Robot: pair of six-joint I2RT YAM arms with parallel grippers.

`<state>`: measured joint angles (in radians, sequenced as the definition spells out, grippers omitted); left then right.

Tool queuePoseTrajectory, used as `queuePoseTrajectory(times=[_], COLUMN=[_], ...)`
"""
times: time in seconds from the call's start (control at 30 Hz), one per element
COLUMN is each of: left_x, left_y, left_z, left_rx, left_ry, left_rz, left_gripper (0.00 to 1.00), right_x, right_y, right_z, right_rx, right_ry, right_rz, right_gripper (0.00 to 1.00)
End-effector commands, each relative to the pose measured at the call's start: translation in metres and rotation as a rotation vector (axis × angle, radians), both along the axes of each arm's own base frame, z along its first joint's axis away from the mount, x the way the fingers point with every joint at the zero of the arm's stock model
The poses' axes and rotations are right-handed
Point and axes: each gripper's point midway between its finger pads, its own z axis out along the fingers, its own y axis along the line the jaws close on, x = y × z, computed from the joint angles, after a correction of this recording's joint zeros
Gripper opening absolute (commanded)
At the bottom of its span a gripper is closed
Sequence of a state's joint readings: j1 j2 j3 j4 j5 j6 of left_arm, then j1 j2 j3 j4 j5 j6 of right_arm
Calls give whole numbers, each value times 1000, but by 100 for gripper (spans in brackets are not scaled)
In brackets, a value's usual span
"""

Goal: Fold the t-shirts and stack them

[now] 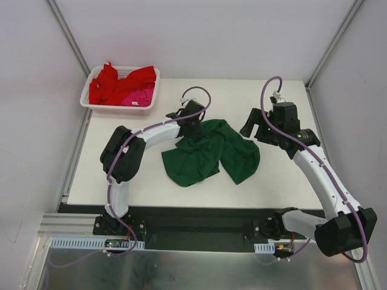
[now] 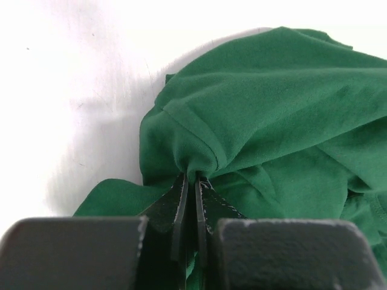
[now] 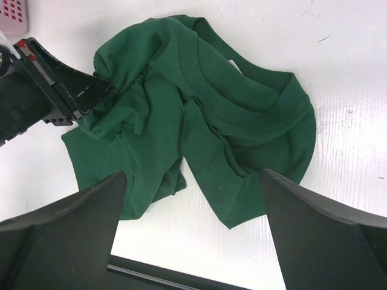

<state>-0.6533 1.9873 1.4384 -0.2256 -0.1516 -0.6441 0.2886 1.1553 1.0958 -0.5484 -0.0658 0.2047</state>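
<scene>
The green t-shirt (image 1: 208, 151) lies crumpled near the middle of the surface (image 1: 151, 181). Its collar band faces up on the right-hand side, and the rest is bunched into overlapping folds. No part of it has yet been laid flat. The left fingers (image 2: 181, 202) are closed tight on a gathered pinch of cloth at the shirt's upper left edge, just beside a stitched hem that looks like a sleeve end. The right fingers (image 1: 250, 124) are spread fully wide with nothing between them, held above the surface off the shirt's right edge. The red and magenta t-shirts (image 1: 115, 84) are heaped in the white basket (image 1: 97, 104) at the far left corner, well apart from this work. The main risk is the pinch itself, which seems to gather several layers. A pull from there would probably drag the whole heap sideways rather than open it out. The hold is also narrow, so soft cotton could slide free under a quick lift. If the right fingers close on an inner fold rather than an outer edge, the two arms would likely twist the shirt tighter. A long drag toward the near edge could also tip cloth off the surface.
</scene>
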Motion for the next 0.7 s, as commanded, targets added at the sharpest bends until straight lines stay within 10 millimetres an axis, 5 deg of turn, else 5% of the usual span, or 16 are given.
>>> queuePoseTrajectory(times=[0.0,0.27,0.37,0.4,0.53,0.67], left_x=[12,12,6,5,-29,-75], left_y=[0,-1,8,9,34,67], left_z=[47,53,72,96,135,133], left_rx=[-46,-39,-11,-12,20,-4], left_ry=[-87,-93,-99,-135,-168,-130], left_rz=[42,21,-12,-42,-119,-112], left_gripper=[0,2,69,99,99,99], right_x=[7,2,2,5,-4,-8], right_y=[8,1,-6,-8,-23,-3], right_z=[25,20,22,32,34,17], right_rx=[28,7,-23,-33,-96,2], right_ry=[-75,-73,-63,-73,-49,1], right_rz=[36,14,-16,-27,-66,-16], right_gripper=[96,96,96,96,96,96])
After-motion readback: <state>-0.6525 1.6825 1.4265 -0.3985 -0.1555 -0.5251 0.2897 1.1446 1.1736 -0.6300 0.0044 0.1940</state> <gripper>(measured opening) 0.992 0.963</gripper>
